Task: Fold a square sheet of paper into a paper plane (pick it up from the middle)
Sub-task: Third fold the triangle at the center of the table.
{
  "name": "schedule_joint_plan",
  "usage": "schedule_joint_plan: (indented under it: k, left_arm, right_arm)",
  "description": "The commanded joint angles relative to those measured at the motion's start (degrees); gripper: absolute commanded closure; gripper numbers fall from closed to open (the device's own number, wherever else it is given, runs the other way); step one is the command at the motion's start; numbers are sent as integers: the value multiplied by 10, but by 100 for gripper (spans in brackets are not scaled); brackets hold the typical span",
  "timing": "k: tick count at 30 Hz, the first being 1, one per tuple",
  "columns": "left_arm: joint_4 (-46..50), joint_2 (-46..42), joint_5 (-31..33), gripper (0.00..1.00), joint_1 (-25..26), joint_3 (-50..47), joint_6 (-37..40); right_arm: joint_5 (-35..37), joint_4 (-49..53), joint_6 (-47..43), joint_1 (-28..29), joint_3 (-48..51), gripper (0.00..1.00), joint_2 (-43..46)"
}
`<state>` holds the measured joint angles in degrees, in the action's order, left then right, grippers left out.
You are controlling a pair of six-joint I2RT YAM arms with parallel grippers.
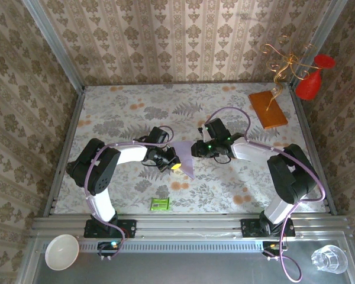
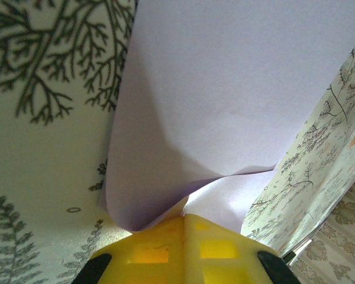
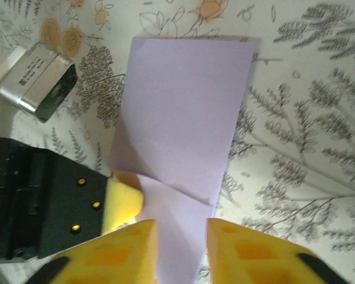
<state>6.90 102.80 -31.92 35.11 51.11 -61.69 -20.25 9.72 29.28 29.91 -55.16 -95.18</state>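
Tablecloth w/ fern print, damask wallpaper behind. Smooth lavender sheet of paper, folded: left gripper pinches its corner; right gripper pads spread astride it.

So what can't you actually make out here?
- Paper, near end: right wrist view, cut off by the bottom edge at the right gripper.
- Pinched part of the paper: left wrist view, hidden inside the shut left gripper.
- Paper's creases: top view, too small, and both grippers overlap it.
- Packet print: top view, too small to read.
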Motion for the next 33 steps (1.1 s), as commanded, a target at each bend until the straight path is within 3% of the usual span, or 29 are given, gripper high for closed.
schedule_joint_plan:
  k: [1, 12, 33]
  left_arm:
    - [57, 25, 26, 92, -5, -6, 10]
    - [57, 30, 27, 93, -5, -7, 9]
    - [74, 37, 24, 95, -5, 3, 14]
  right_arm:
    - [-66, 27, -6, 9, 9, 78, 8]
    - [-125, -13, -28, 52, 17, 97, -41]
    - [-128, -30, -19, 60, -14, 100, -120]
